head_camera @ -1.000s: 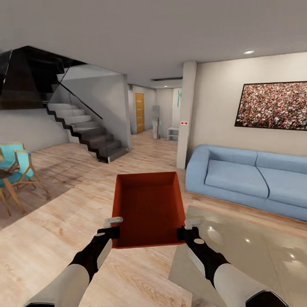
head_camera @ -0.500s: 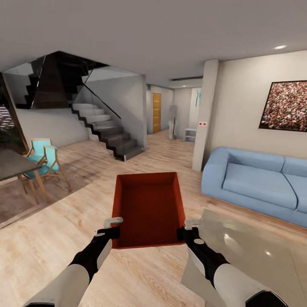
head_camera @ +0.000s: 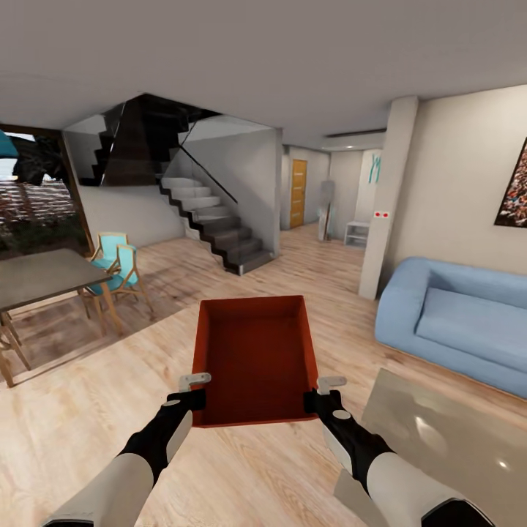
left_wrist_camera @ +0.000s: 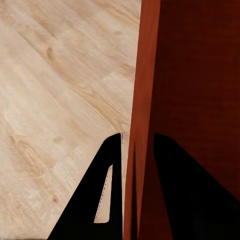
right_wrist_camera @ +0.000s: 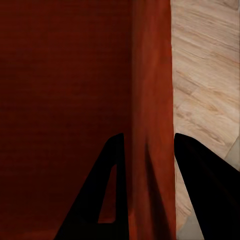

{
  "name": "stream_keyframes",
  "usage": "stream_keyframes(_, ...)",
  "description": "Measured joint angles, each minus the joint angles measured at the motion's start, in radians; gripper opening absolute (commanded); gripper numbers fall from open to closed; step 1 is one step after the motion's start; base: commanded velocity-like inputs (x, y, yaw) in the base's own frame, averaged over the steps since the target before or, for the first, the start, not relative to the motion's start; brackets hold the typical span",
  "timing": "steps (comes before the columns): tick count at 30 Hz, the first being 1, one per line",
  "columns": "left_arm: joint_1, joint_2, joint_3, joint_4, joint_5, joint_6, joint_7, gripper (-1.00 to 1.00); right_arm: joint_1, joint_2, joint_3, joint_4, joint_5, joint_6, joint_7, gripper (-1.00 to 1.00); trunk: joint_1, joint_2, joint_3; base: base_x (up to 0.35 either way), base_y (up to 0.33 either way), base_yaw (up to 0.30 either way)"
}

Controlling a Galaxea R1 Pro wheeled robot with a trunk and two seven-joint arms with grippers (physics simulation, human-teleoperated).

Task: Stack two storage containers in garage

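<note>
at nine o'clock stand a dining table (head_camera: 36, 274) and teal chairs (head_camera: 117, 265). the left gripper (head_camera: 192, 389) pinches the left wall of the orange-red storage container (head_camera: 252, 359), held at centre above the wood-plank floor (head_camera: 88, 410); the right gripper (head_camera: 325, 393) clamps its right wall. at three o'clock, a blue sofa (head_camera: 461, 322).

Orange-red storage container (head_camera: 255, 359); light wood-plank floor (head_camera: 88, 410); blue sofa (head_camera: 454, 322).

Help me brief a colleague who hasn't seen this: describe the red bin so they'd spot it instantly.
Above the light wood-plank floor, ahead of the blue sofa, hangs an open orange-red rectangular storage container. The left end effector and right end effector each clamp a side wall. Nothing else here is red and box-shaped.
</note>
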Motion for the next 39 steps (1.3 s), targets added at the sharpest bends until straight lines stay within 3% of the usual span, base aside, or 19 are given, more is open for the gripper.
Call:
stream_keyframes(10, 0.0, -0.001, 0.001, -0.001, -0.002, 0.0, 0.001, -1.0, 0.0, -0.001, 0.0, -0.001, 0.0, 0.0, 0.0, -1.0, 0.0, 0.0, 0.0, 0.0, 0.0, 0.228)
stream_keyframes(33, 0.0, 0.0, -0.001, -0.006, 0.0, 0.0, 0.0, -1.0, 0.0, 0.0, 0.0, -0.001, -0.001, -0.005, 0.0, -1.0, 0.0, 0.0, 0.0, 0.001, 0.0, 0.006)
stream_keyframes(39, 0.0, 0.0, 0.0, -0.004, -0.001, 0.0, 0.0, -1.0, 0.0, 0.0, -0.001, -0.001, 0.0, -0.003, 0.0, -1.0, -0.001, 0.0, 0.0, 0.229, 0.114, 0.0)
